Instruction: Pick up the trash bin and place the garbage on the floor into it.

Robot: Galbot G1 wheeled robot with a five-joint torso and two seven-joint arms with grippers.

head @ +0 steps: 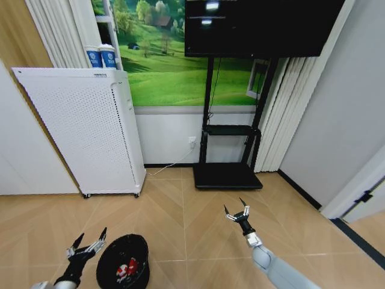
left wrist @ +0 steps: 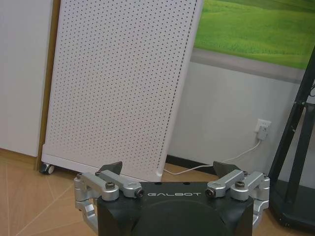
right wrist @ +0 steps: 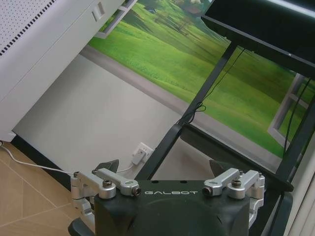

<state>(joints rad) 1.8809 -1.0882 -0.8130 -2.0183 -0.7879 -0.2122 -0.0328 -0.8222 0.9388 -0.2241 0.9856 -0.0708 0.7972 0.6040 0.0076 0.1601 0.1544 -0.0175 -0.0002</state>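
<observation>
The trash bin point(head: 124, 263), a small black tub with a liner bag at its rim, stands on the wooden floor point(head: 180, 205) at the near edge of the head view, with a red-and-white wrapper point(head: 126, 269) lying inside it. No loose litter is visible on the stretch of floor the head view takes in, so at least part of the collecting appears done; whether the bottle and the red lump are also in the bin cannot be told, since its depths are dark. The left gripper point(head: 88, 244) hovers just beside the bin on its left, fingers spread and holding nothing. The right gripper point(head: 237, 212) hangs well apart to the right over bare floor, its fingers likewise spread and empty. Beyond the bin a tall white perforated appliance point(head: 84, 129) stands on castors against the wall, its cable running to a wall socket point(head: 192, 141). A black TV stand point(head: 228, 150) carries a dark screen point(head: 258, 24) before a green meadow mural point(head: 168, 66)
</observation>
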